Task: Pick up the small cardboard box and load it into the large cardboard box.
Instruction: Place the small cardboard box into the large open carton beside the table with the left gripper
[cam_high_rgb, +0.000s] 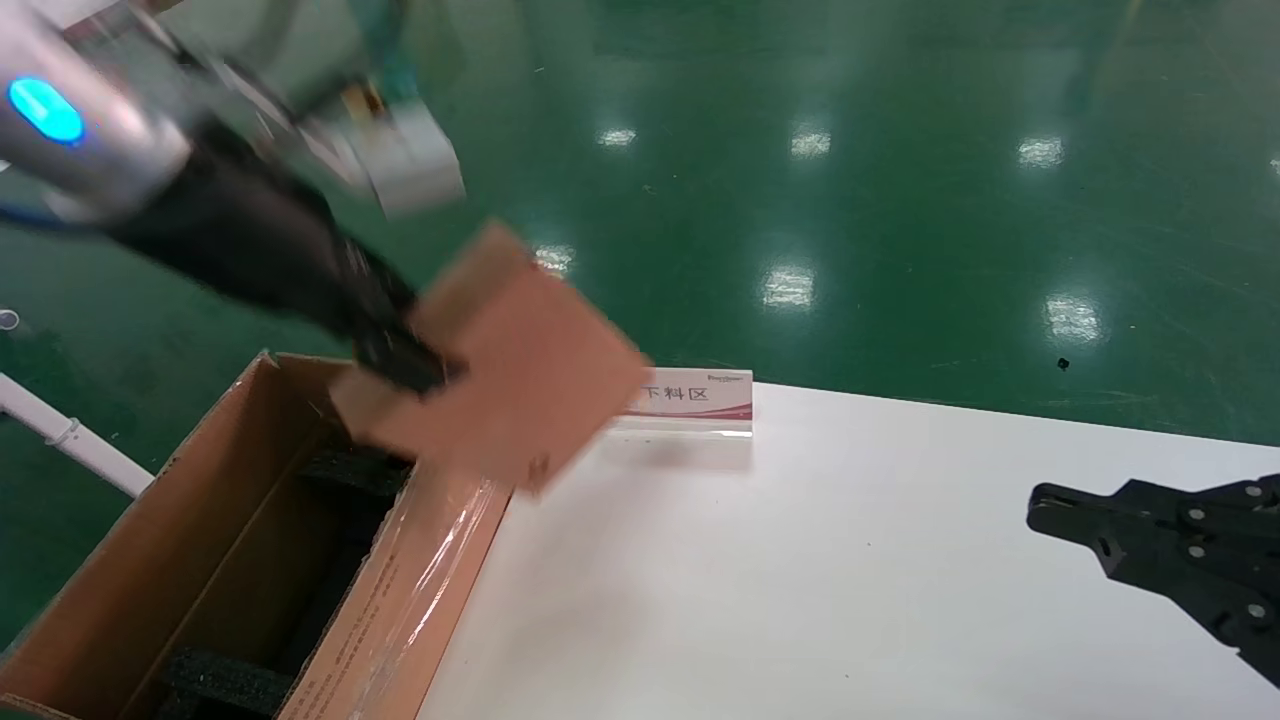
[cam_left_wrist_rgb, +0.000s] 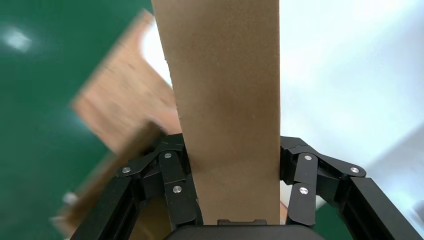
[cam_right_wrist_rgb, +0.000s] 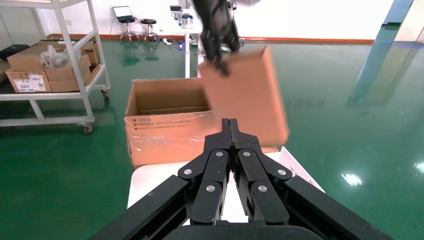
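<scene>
Our left pincer is raised, fingers clamped tight. Our right pincer is held higher, well apart from it, jaws pressed together.

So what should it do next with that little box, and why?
Probably swing it further over the big box and lower it. The left gripper holds the small box in the air, tilted, part over the opening and part over the table. The right gripper sits idle, shut.
</scene>
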